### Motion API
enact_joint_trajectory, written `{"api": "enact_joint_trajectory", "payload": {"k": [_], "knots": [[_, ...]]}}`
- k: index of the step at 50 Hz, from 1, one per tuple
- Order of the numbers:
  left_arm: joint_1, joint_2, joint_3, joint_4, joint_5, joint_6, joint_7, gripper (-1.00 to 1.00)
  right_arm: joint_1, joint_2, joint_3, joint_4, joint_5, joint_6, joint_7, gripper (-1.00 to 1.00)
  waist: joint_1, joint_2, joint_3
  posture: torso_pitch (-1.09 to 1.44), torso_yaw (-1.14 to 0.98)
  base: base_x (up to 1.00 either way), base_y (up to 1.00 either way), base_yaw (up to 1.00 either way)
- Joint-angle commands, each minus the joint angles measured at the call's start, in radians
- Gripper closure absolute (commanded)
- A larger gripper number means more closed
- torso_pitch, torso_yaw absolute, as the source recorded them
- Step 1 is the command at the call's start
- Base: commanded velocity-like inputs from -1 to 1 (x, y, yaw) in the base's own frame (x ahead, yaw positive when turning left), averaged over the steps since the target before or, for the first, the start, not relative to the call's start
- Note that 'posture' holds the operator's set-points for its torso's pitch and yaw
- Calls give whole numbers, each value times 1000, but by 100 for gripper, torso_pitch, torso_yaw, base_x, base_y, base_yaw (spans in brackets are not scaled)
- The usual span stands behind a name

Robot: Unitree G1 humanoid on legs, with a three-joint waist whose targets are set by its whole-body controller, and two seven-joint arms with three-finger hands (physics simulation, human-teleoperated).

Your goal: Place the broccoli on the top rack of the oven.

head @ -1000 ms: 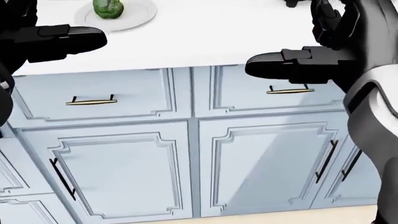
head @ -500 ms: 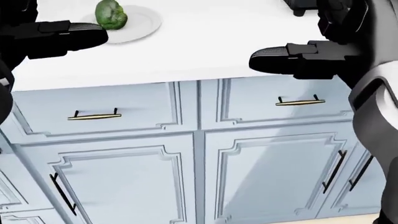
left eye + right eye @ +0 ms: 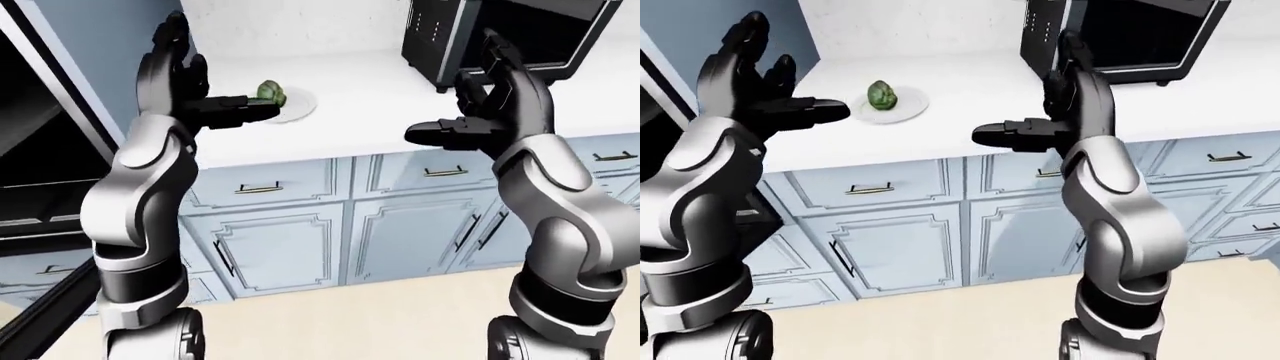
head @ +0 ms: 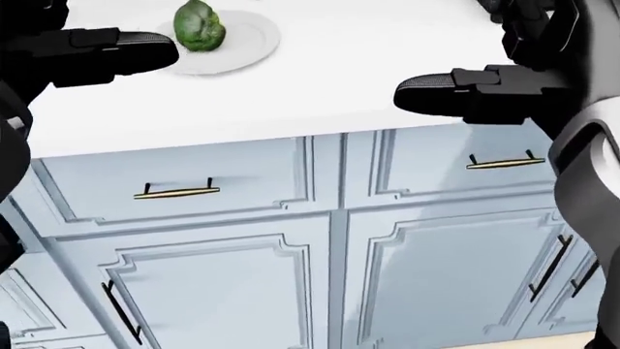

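The broccoli point(image 4: 200, 26) is a small, bumpy green lump. It sits on a round white plate point(image 4: 247, 45), a bit left of the plate's middle in the head view. The plate rests on the white counter point(image 4: 320, 80), near the top left of that view.

The left hand point(image 3: 765, 97) is up in the air, just left of the plate. Its fingers are loosely curled, and one points toward the broccoli. It holds nothing and does not touch the plate.

The right hand point(image 3: 1040, 124) is also up, well to the right of the broccoli. Its fingers are loose too, and it holds nothing.

Under the counter are pale blue drawers point(image 4: 184, 182) with gold handles and doors point(image 4: 213, 298) with black handles. A black box point(image 3: 500, 37) with a window stands on the counter at the top right of the left-eye view. A dark open space point(image 3: 40, 165) shows at the left edge of that view.

Half a second ago the broccoli and plate were closer to the left edge in the head view. Now they, the counter edge and the drawers all sit more to the right and lower. The whole picture slid, so the camera moved, not the things. Both hands look the same as before.
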Motion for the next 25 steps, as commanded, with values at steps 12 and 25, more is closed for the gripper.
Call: {"api": "enact_joint_trajectory", "payload": {"k": [12,25], "knots": [[-21,13,3,-28,35,-63,-5,-100,-13,-1,5,-3,-16,-48,20,-100,9,-61,-6,0,0,10,23,0],[-16,6,2,-27,66,-54,-22,-100,-6,2,7,3,-28,-55,30,-100,16,-64,-4,0,0,24,4,0]]}}
